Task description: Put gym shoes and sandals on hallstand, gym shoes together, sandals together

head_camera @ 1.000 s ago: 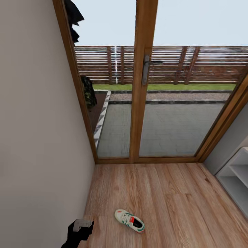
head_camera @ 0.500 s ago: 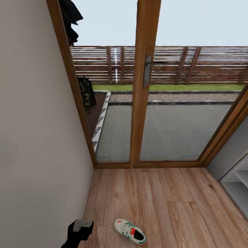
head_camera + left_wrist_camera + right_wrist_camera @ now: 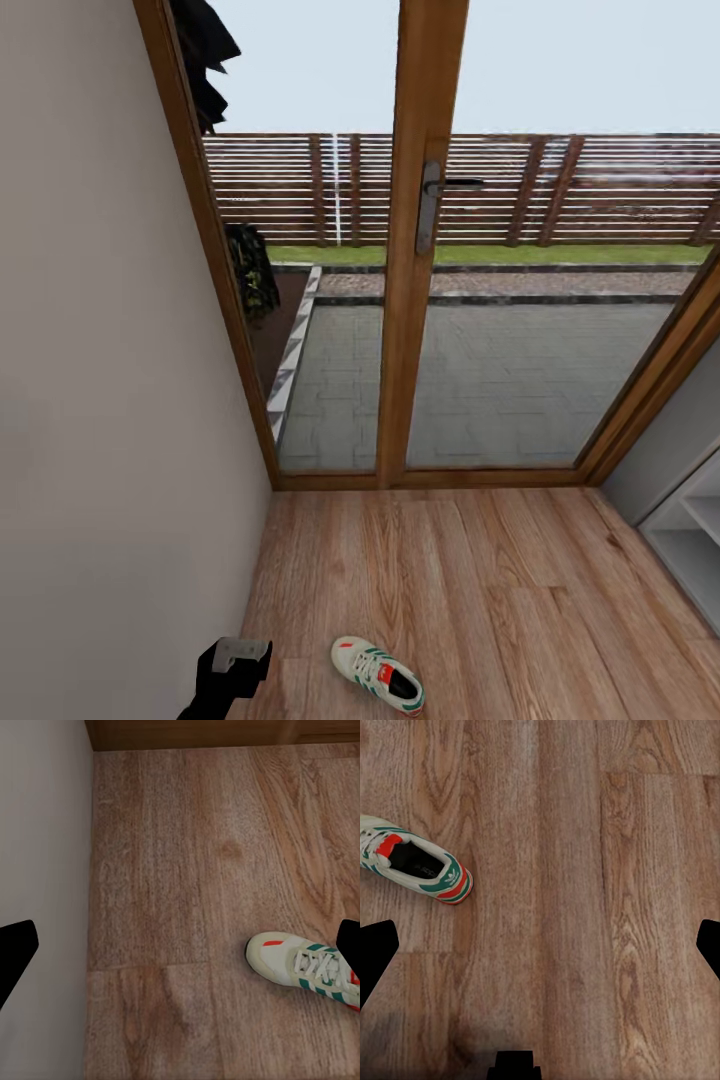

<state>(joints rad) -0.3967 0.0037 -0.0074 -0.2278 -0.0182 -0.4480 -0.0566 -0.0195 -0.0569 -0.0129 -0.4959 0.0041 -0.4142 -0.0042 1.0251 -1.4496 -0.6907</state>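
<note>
One gym shoe (image 3: 378,676), white with green stripes and a red heel, lies on the corridor floor (image 3: 480,590) near the left wall. My left arm (image 3: 231,668) hangs just left of it. In the left wrist view the gym shoe (image 3: 300,964) lies beside one fingertip of my left gripper (image 3: 187,945), which is open and empty above the planks. My right gripper (image 3: 544,945) is also open and empty, with the shoe's heel end (image 3: 416,862) off to one side. A grey-white corner of the hallstand (image 3: 690,505) shows at the right edge. The sandals are out of view.
A wood-framed glass door (image 3: 430,240) with a metal handle closes the corridor straight ahead. A plain wall (image 3: 100,400) runs along the left, close to my left arm. Open plank floor lies between the shoe and the hallstand.
The camera shifted early on, so door and floor slid down in the picture. Since half a second ago nothing has moved. The shoe stays in its place on the floor.
</note>
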